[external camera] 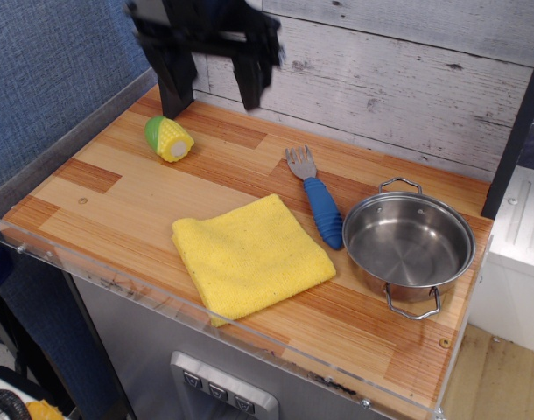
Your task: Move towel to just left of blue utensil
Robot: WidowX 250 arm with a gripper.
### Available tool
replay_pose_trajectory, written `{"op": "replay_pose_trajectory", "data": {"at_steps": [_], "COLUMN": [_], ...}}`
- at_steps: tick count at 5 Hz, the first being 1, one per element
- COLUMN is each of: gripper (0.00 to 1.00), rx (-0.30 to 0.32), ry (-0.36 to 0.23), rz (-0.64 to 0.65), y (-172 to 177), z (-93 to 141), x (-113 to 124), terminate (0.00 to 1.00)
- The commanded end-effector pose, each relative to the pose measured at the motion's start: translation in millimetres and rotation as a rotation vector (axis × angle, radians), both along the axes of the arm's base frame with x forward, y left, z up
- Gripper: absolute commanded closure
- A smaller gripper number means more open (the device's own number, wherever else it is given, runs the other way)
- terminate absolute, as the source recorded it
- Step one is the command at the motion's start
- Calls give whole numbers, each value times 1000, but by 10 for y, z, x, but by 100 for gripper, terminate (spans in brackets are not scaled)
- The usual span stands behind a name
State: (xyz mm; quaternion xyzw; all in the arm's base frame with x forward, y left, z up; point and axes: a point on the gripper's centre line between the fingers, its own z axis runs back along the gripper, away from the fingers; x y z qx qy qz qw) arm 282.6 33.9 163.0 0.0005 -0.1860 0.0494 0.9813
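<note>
The yellow folded towel (pixel 250 255) lies flat on the wooden table near the front edge. Its right corner sits just left of the blue utensil (pixel 318 202), a fork with a ribbed blue handle and grey tines pointing toward the back wall. My gripper (pixel 213 80) hangs high above the back of the table, blurred by motion, open with nothing between its two black fingers (pixel 248 84). It is well clear of the towel and the fork.
A round steel pot (pixel 408 243) with two handles stands at the right, right of the fork. A toy corn (pixel 169 138) lies at the back left. A clear plastic lip (pixel 118 282) runs along the table's front edge. A plank wall stands behind.
</note>
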Motion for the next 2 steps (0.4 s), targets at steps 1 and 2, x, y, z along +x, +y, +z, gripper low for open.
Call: {"op": "replay_pose_trajectory", "data": {"at_steps": [1,2], "gripper": [0,0], "rx": [9,9], "ry": [-44,-44], "rz": [3,3], "y": [36,36], "z": [141,141], "x": [-34,-34], "terminate": [0,100]}}
